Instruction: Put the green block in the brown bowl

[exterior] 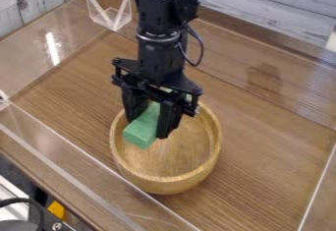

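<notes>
The brown bowl stands on the wooden table near the front, round and light brown with a thick rim. My gripper points straight down into it from above. The green block sits tilted between the two black fingers, its lower end down inside the bowl's hollow. The gripper is shut on the block. Whether the block's lower end touches the bowl's floor I cannot tell.
A clear plastic stand sits at the back left of the table. Transparent walls fence the wooden surface along the front and left. A black cable lies outside the wall at the bottom left.
</notes>
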{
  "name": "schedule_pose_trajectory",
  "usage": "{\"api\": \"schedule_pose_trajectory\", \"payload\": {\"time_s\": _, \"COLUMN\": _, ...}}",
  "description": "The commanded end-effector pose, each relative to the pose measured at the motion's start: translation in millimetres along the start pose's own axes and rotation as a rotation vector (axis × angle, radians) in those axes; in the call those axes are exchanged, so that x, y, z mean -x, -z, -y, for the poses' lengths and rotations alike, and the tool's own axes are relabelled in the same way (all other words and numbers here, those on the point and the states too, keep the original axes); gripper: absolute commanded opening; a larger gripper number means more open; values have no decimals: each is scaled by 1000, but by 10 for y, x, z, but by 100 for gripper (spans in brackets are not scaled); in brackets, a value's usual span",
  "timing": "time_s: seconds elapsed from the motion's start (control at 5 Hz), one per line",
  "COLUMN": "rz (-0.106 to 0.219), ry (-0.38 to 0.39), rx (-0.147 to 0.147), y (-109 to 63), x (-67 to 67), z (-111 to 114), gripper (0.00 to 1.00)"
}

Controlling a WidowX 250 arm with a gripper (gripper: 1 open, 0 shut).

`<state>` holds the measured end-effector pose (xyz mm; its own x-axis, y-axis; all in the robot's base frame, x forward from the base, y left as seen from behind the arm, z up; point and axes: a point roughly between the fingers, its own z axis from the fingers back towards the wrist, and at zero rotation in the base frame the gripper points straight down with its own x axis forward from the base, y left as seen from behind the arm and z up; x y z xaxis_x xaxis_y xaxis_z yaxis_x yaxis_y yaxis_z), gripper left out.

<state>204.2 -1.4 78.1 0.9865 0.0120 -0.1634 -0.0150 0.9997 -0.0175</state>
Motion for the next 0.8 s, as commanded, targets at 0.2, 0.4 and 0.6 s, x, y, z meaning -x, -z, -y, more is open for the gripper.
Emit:
{"api": "schedule_pose_trajectory", "payload": {"time_s": 0.2, "rz": 24, "ry": 23, "rx": -11, "y": 140, "x": -69, "z": -7, "gripper": 0}}
{"api": "schedule_pose_trajectory", "payload": {"time_s": 0.4, "rz": 19, "ry": 19, "rx": -13, "y": 292, "x": -131, "z": -10, "gripper": 0}}
{"api": "schedule_pose_trajectory", "payload": {"time_s": 0.6, "rz": 20, "ry": -14, "rx": -10, "y": 298, "x": -160, "z": -37, "gripper": 100}}
